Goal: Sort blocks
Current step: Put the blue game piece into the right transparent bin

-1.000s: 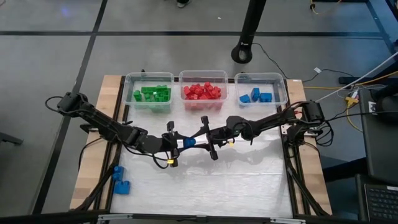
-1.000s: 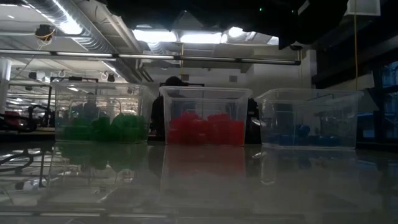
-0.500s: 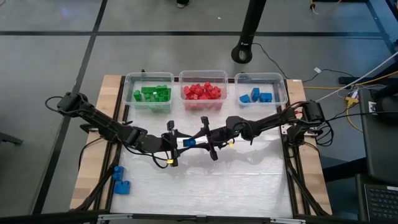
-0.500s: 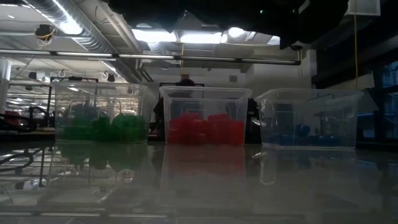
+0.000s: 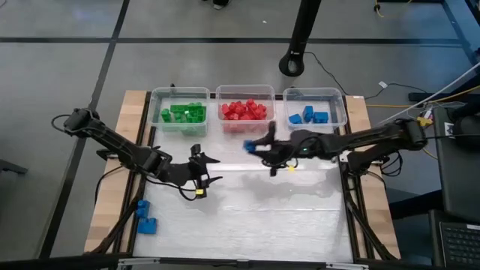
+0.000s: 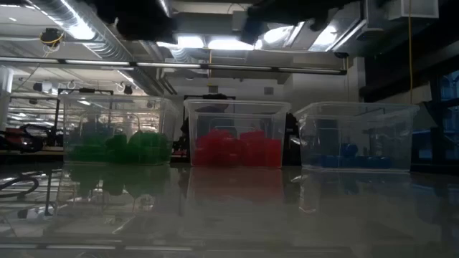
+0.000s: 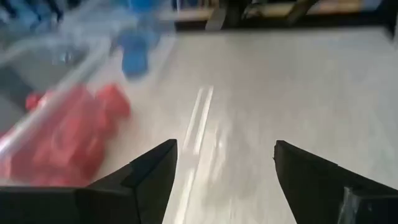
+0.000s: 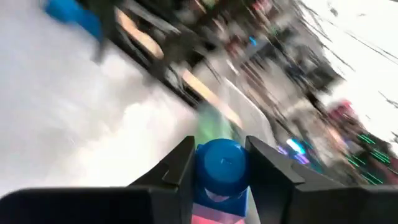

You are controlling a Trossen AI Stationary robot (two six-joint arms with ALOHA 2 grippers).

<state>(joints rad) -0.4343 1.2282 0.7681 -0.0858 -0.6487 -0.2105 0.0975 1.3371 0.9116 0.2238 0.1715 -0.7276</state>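
Observation:
The blocks lie sorted in three clear bins along the far edge: green ones (image 5: 182, 113), red ones (image 5: 244, 110) and blue ones (image 5: 309, 116). Two loose blue blocks (image 5: 143, 217) rest on the table near its left front corner. My right gripper (image 5: 255, 145) hangs in front of the red bin, shut on one blue block (image 5: 247, 145). My left gripper (image 5: 208, 170) stands open over the table's middle left, with nothing between its fingers (image 7: 155, 168). My right gripper pinches the blue block's two opposite sides (image 8: 200, 167) between its two fingers (image 8: 177, 165). One round stud faces back along the fingers. The fingers reach nearly level toward the table's left, and the block is lifted clear of the table.
The clear bins (image 6: 115, 129) (image 6: 237, 132) (image 6: 355, 136) stand in a row at the far edge. The pale table top (image 5: 270, 217) lies bare in front of both grippers. Cables and a stand foot (image 5: 294, 64) lie on the floor beyond the table.
Both grippers met at the table's middle with the blue block between them. My left gripper has let go and drawn back toward the left edge. My right gripper has gone up and toward the far right with the block, rolling its wrist.

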